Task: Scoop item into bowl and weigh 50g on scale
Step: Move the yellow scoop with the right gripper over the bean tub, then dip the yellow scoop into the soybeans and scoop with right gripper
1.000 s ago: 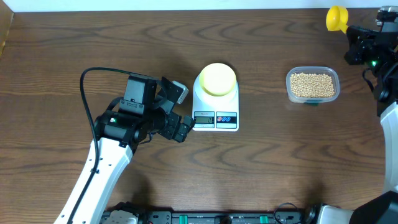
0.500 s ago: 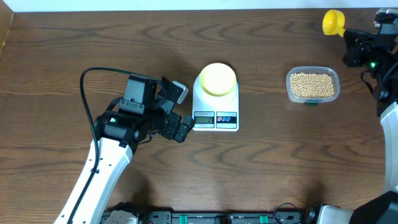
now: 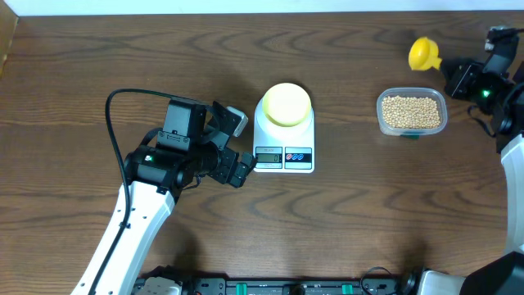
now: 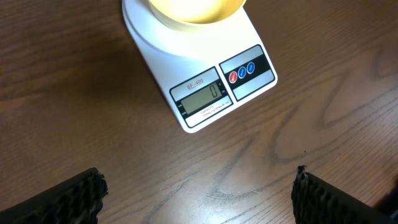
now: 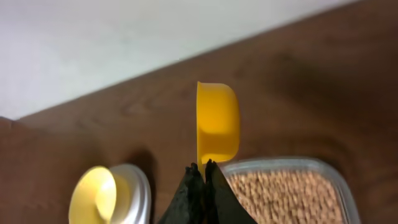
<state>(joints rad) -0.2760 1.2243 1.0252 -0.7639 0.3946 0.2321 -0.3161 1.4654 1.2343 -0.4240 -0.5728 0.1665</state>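
Bowl empty on the scale; right fingers pinch the scoop just beyond the beans, left fingers wide. No scooping yet.

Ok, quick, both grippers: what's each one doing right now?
Left gripper: open, empty, facing the white digital kitchen scale.
Right gripper: shut on the bright yellow plastic scoop.
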